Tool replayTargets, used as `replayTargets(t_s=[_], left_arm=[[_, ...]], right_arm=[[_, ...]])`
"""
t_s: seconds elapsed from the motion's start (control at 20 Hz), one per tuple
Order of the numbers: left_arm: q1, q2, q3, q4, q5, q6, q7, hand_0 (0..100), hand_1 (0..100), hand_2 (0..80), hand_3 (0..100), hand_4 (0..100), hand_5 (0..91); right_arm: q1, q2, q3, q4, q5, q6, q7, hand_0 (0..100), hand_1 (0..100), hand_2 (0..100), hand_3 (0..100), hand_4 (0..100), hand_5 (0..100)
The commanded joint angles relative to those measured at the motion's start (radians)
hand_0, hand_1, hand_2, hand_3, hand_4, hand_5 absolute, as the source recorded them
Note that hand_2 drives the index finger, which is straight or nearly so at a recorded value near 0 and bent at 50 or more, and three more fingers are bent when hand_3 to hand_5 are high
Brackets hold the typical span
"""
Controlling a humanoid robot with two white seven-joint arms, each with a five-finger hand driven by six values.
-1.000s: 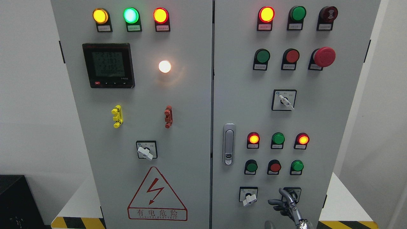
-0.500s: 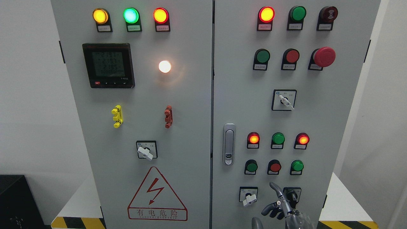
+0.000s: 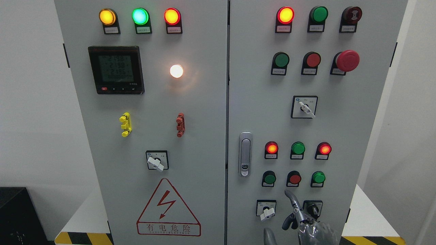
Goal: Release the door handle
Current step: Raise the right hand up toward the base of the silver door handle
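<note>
The silver door handle [image 3: 245, 154] sits upright in its recess on the left edge of the right cabinet door [image 3: 259, 102]; nothing touches it. My right hand [image 3: 293, 217] shows at the bottom edge, below and to the right of the handle and well apart from it. One finger [image 3: 290, 198] points up in front of the lower switch row, the other fingers hang loosely curled, and the thumb [image 3: 269, 236] is spread to the left. The hand is open and holds nothing. My left hand is out of view.
Both grey cabinet doors are closed. White rotary switches [image 3: 266, 212] and a black one [image 3: 312, 208] flank my hand. Lit and unlit round buttons [image 3: 294, 178] sit just above it. A red mushroom button [image 3: 347, 60] juts out at upper right. Striped floor tape [image 3: 83, 238] borders the cabinet.
My right hand has risen from the bottom edge and drifted slightly left; more of the palm and the thumb now show. The handle and doors have not moved.
</note>
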Motion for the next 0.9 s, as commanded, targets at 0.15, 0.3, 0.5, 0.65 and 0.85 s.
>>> replayTargets(t_s=[0.15,0.3,0.5,0.65,0.85], left_arm=[[0.0,-0.001,0.0,0.0,0.0,0.001,0.0,0,0,4.4,11,0,0.0],[0.0,0.001,0.0,0.0,0.0,0.0,0.0,0,0,4.4,11,0,0.0],[0.0,-0.001,0.0,0.0,0.0,0.001,0.0,0,0,4.3,11,0,0.0],[0.0,-0.001,0.0,0.0,0.0,0.0,0.0,0,0,4.3,11,0,0.0],[0.0,0.0,0.0,0.0,0.0,0.0,0.0,0,0,4.3,11,0,0.0]], right_arm=[[-0.089,0.005,0.099,0.065,0.114,0.021,-0.008,36,23,0,70,73,76],[-0.089,0.005,0.105,0.067,0.186,0.027,-0.008,36,23,0,70,73,76],[-0.104,0.005,0.158,0.088,0.218,0.123,-0.008,37,24,0,70,73,76],[-0.129,0.005,0.162,0.111,0.231,0.131,-0.008,37,24,0,70,73,76],[-0.152,0.003,0.162,0.117,0.257,0.16,-0.007,37,24,0,70,73,76]])
